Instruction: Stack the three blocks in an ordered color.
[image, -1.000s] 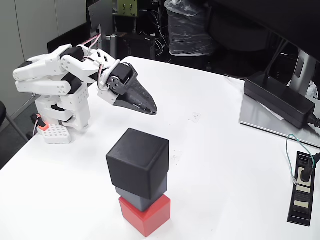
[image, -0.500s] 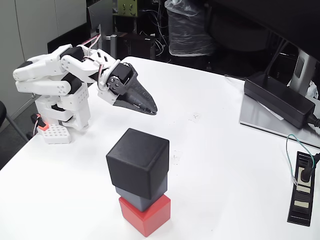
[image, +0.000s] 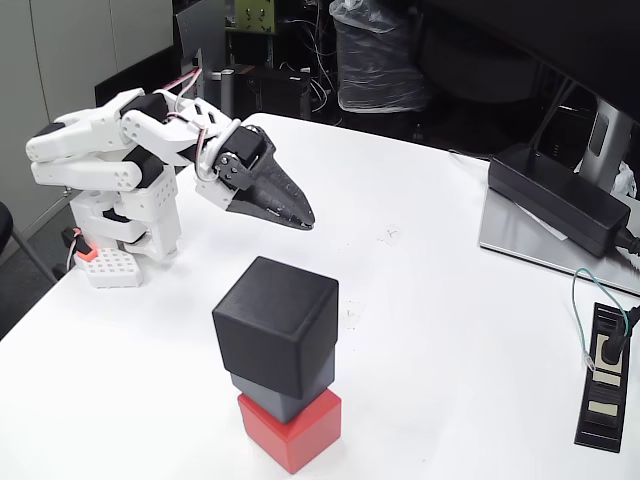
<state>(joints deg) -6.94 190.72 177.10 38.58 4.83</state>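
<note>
With the black block (image: 276, 324) topping the blue-grey block (image: 290, 392) and red block (image: 296, 432) at lower centre, my fingers (image: 300, 218) were clenched empty upper left, stacking seemingly done.

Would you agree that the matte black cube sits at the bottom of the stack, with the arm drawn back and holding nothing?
Not quite: in the fixed view the matte black cube tops the stack, above the blue-grey cube and the red cube at the bottom. The arm is drawn back, its fingers holding nothing.
</note>
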